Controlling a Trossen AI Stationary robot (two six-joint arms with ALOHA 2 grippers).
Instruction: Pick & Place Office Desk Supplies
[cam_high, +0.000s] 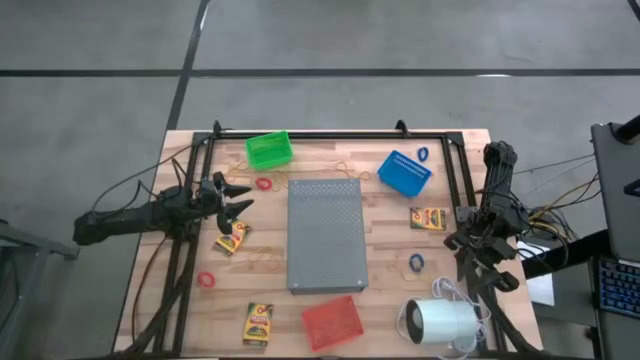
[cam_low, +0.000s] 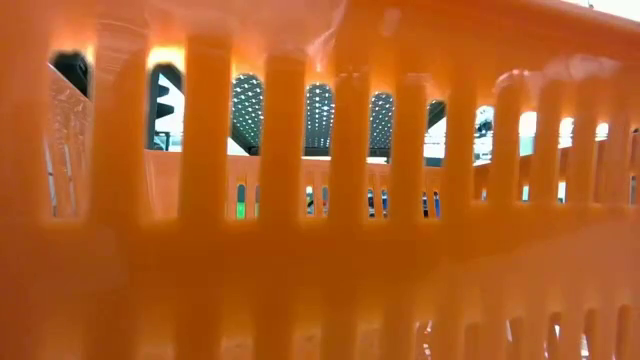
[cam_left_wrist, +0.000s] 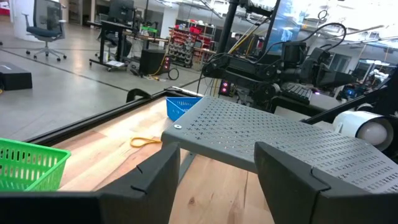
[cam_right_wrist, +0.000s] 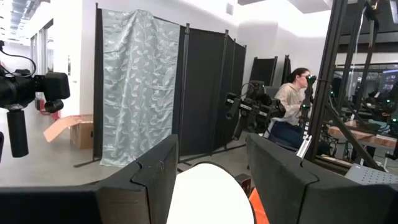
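The left gripper (cam_high: 240, 200) hovers with fingers parted, empty, above a small flat yellow cardboard crayon box (cam_high: 232, 238) — light, stiff (pinch its narrow sides) — right gripper (cam_high: 497, 272) likewise parted, empty.

Centre blocked: I log the grey perforated slab (cam_high: 327, 235). Bare wood lane at nine o'clock beside it; green basket (cam_high: 269, 150) at eleven, blue basket (cam_high: 404, 172) at one, white cylinder (cam_high: 443, 322) at five.

Even overhead light is falling on the table (cam_high: 180, 300), casting soft shadows; the low view is blurring against a glowing, backlit orange basket (cam_low: 330, 270).
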